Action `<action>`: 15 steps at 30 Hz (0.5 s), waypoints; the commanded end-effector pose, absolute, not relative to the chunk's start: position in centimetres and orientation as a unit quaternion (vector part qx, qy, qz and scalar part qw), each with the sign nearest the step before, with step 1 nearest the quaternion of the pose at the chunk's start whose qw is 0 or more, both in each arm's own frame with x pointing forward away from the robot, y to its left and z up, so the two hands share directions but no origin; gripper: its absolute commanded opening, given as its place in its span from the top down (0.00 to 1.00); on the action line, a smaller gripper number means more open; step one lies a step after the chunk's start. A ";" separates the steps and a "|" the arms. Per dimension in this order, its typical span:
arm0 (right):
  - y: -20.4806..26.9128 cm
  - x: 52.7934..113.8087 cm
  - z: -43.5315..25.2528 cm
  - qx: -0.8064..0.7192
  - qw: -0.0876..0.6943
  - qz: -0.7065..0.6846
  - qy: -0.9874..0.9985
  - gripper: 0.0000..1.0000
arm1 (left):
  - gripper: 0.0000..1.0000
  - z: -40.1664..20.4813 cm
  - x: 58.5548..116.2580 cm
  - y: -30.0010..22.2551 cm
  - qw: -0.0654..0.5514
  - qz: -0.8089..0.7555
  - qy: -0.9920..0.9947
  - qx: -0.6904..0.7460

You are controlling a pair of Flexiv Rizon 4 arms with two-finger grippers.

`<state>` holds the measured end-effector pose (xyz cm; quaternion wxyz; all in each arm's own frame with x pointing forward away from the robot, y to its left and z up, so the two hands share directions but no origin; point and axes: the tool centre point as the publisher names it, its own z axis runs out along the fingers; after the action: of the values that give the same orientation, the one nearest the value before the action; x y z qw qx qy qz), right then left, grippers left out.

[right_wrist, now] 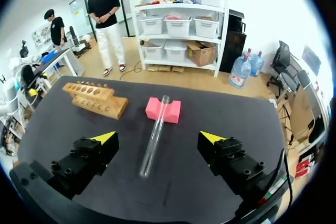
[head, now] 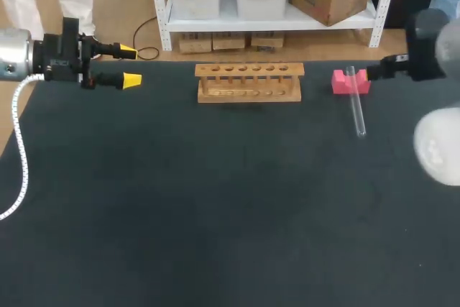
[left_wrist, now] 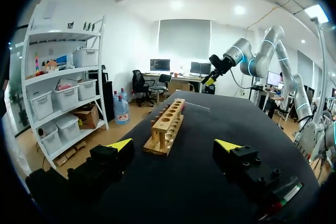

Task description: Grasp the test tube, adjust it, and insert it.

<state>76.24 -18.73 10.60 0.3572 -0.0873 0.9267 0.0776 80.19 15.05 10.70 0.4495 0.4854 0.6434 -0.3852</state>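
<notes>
Right gripper (right_wrist: pixel 158 138) wide open, nothing held. Tube (right_wrist: pixel 156 129) lies ahead on counter (right_wrist: pixel 220 106), one end up on pink block (right_wrist: pixel 171 111). Bump it and it rolls away. Squeeze hard, you crack glass.

The table (head: pixel 215 213) is plain matte black; on it the test tube rack (head: pixel 249 82) shows pale tan wood and the small block (head: pixel 342 83) is bright pink. The test tube (head: pixel 356 109) is clear and colourless. The left gripper (head: pixel 130 66) and the right gripper (right_wrist: pixel 158 137) are black with bright yellow tips, and a white coiled cable (head: pixel 18 156) hangs from the silver left arm (head: pixel 13 52).
</notes>
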 end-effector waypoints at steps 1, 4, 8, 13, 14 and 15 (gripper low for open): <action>-17.3 78.5 8.3 -0.027 0.375 -0.086 0.923 0.00 | 0.00 10.6 80.2 15.1 0.451 -0.385 0.642 0.485; -17.0 78.8 7.8 -0.027 0.381 -0.083 0.921 0.00 | 0.00 10.6 80.2 15.1 0.451 -0.385 0.642 0.485; -16.8 78.8 7.4 -0.024 0.389 -0.082 0.917 0.00 | 0.00 10.6 80.2 15.1 0.451 -0.385 0.642 0.485; -16.6 78.5 6.6 -0.026 0.398 -0.083 0.913 0.00 | 0.00 10.6 80.2 15.1 0.451 -0.385 0.642 0.485; -16.6 78.5 6.4 -0.026 0.399 -0.083 0.913 0.00 | 0.00 10.6 80.2 15.1 0.451 -0.385 0.642 0.485; -16.6 78.4 6.2 -0.025 0.401 -0.081 0.912 0.00 | 0.00 10.6 80.2 15.1 0.451 -0.385 0.642 0.485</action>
<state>78.66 -16.90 6.85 0.3881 -0.0653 0.9192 0.0118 80.19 15.05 10.70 0.4495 0.4853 0.6435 -0.3851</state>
